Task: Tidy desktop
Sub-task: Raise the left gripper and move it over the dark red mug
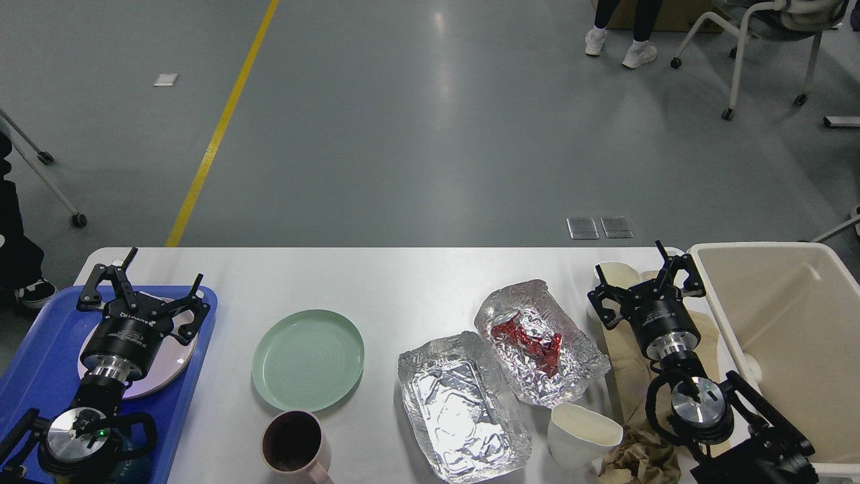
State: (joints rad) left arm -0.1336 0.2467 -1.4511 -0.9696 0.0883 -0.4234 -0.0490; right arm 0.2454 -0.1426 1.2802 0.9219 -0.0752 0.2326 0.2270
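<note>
The desktop [403,282] is a wide white-grey tabletop. On it lie a pale green plate [308,359], a pink mug [294,444], an empty foil tray [460,407], a second foil tray [537,316] holding a crumpled red wrapper [531,339], a white paper cup [581,433], crumpled brown paper [638,460] and flat tan paper [621,363]. My left gripper [144,286] stands open above a pink plate [171,366] on the blue tray [40,363], holding nothing. At the right, beside the bin, my right gripper [645,279] is open and empty, just in front of a white cup [615,272].
A deep cream bin [786,323] stands at the table's right end, with a small white object inside by its left wall. The blue tray covers the left front corner. Beyond the table's far edge is grey floor with a yellow line [222,128], a chair [759,27] and a person's feet [621,47].
</note>
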